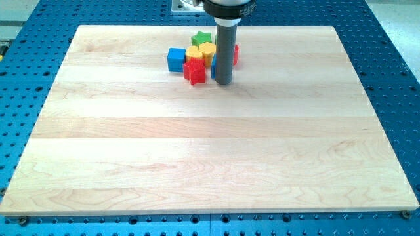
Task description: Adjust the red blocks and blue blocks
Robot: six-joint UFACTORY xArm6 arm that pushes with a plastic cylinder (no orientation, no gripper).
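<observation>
A cluster of blocks sits near the view's top centre of the wooden board (pixel 210 144). A blue cube (pixel 176 59) is at the cluster's left. A red star-shaped block (pixel 194 71) lies at its lower edge. A second red block (pixel 235 54) and a second blue block (pixel 214 65) are mostly hidden behind the rod. My tip (pixel 223 81) rests on the board just right of the red star, touching or nearly touching the hidden blue block.
A green star (pixel 202 38) is at the cluster's top. Two yellow blocks (pixel 201 52) sit in the cluster's middle. The board lies on a blue perforated table (pixel 394 78).
</observation>
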